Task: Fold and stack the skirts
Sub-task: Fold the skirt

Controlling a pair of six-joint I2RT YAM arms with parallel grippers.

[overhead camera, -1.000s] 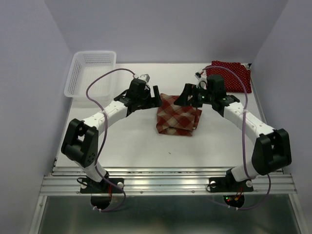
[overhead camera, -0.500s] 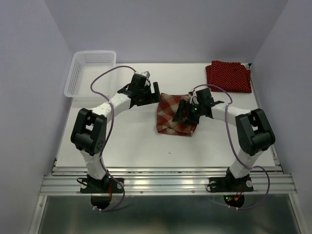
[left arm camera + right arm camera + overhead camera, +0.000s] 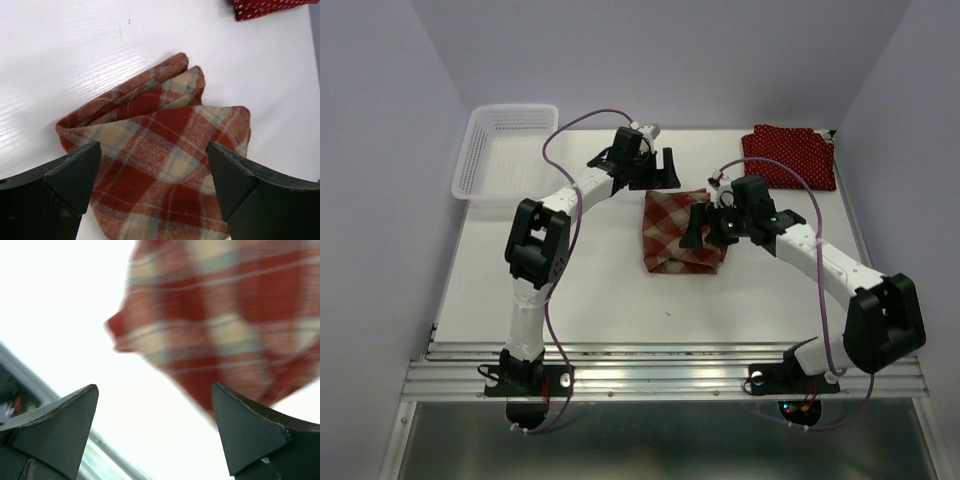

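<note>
The plaid skirt [image 3: 680,234] lies folded in the middle of the table. It shows in the lower middle of the left wrist view [image 3: 160,160] and shows blurred in the right wrist view [image 3: 225,310]. My left gripper [image 3: 658,172] is open and empty, hovering just behind the skirt's far edge [image 3: 155,182]. My right gripper [image 3: 706,230] is open and empty over the skirt's right side [image 3: 155,425]. A dark red dotted skirt [image 3: 790,156] lies folded at the far right corner, its edge in the left wrist view [image 3: 272,7]. I cannot tell whether it is one skirt or two stacked.
A white slotted basket [image 3: 506,148] stands at the far left corner. The metal rail [image 3: 660,372] runs along the table's near edge and shows blurred in the right wrist view [image 3: 100,460]. Walls close in on three sides.
My left gripper has moved back and to the right, off the plaid skirt's left corner. My right arm has swung its elbow outward, with the gripper staying over the skirt's right side.
</note>
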